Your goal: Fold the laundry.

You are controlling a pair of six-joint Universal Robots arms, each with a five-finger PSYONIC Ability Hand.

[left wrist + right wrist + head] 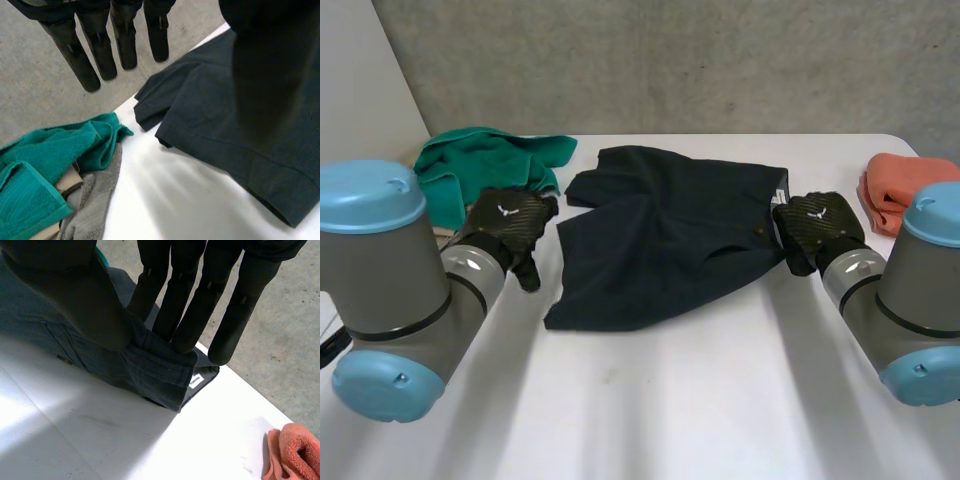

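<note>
The right hand [75, 305] pinches the shorts [660, 245] thinly at the waistband [155, 367], so the cloth may slip. The left hand [508, 226] hangs with its fingers [97, 50] straight and empty.

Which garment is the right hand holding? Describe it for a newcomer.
On the white table, look at the middle, between the green towel and the orange cloth. The shorts lie there: the only dark piece, waistband pinched by the right hand.

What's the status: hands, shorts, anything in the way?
Left hand open, beside the dark shorts. Right hand pinching their waistband edge. Shorts lie rumpled. Green towel and orange cloth off to the sides, not touching.
</note>
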